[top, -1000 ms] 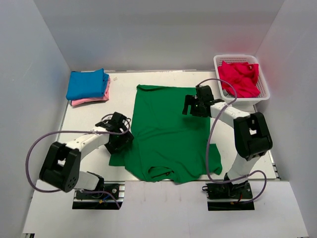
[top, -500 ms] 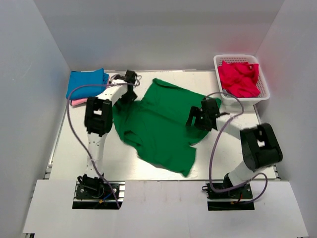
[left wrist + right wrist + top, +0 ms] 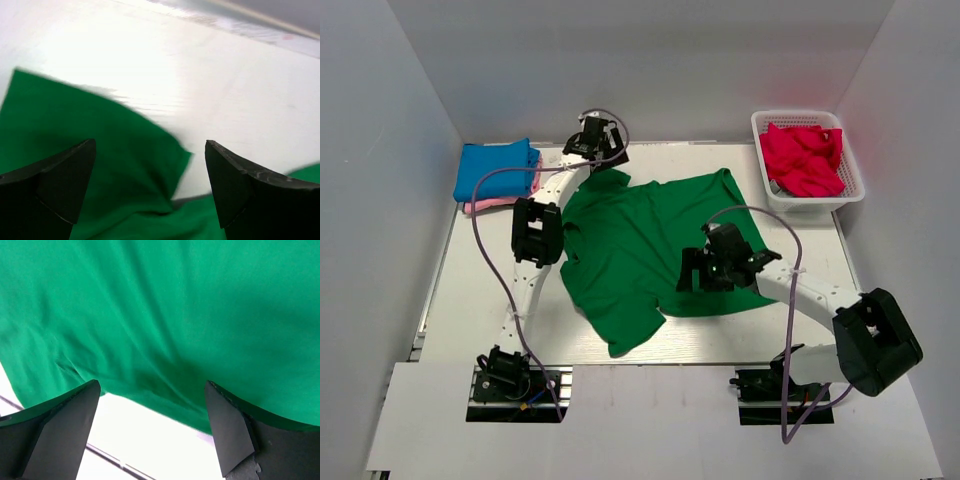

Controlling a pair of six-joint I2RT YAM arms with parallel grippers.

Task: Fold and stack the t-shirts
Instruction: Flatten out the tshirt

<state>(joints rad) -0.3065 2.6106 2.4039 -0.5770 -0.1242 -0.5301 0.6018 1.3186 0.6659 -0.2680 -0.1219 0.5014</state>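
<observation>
The large dark green t-shirt lies spread out at a slant on the table's middle. My left gripper is open and empty over the shirt's far left corner, and the left wrist view shows its edge between the fingers. My right gripper is open and empty above the shirt's near right part, where the right wrist view shows cloth and bare table. A folded blue t-shirt lies on a folded pink one at the back left. A red t-shirt fills the basket.
The white lattice basket stands at the back right corner. White walls close in the table at the back and both sides. The left arm stretches far across the table's left side, with its cable looping beside it.
The green shirt has been swung round from lying straight to lying at a slant. My left arm has reached from the near left to the far back. My right gripper has moved nearer and left.
</observation>
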